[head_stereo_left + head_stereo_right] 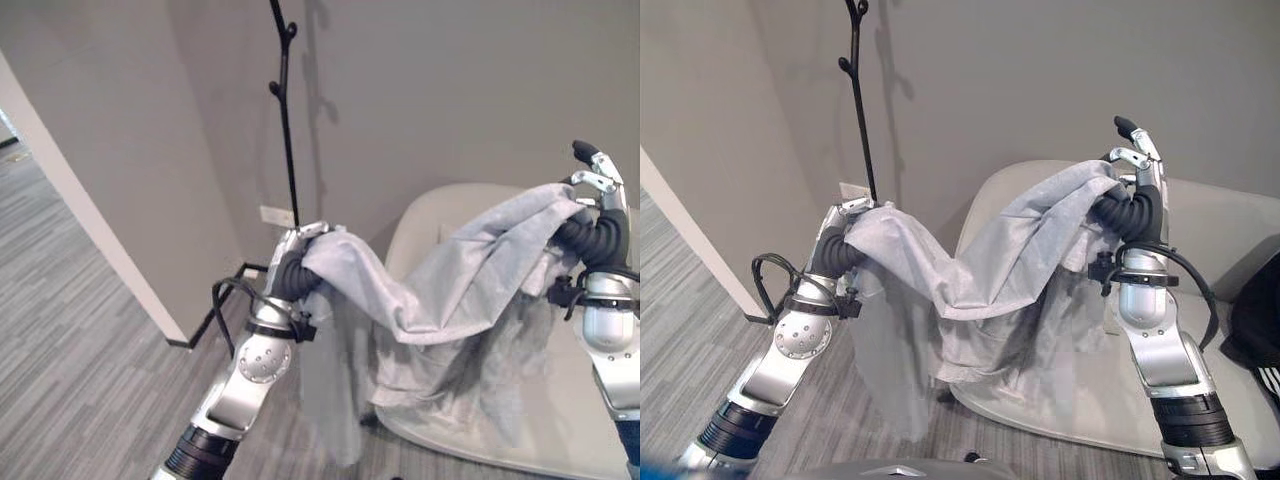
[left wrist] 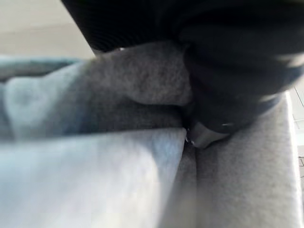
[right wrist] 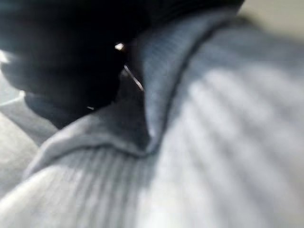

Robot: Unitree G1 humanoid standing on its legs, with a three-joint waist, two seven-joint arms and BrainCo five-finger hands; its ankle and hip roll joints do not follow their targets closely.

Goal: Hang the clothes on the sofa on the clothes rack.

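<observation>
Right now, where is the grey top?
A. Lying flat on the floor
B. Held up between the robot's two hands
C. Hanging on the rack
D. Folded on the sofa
B: the grey top stretches from the left hand to the right hand, lifted above the sofa, while the rack by the wall stands bare.

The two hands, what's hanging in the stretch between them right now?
In the right eye view, the grey garment spans from the left hand to the right hand, sagging in the middle above the pale sofa.
</observation>
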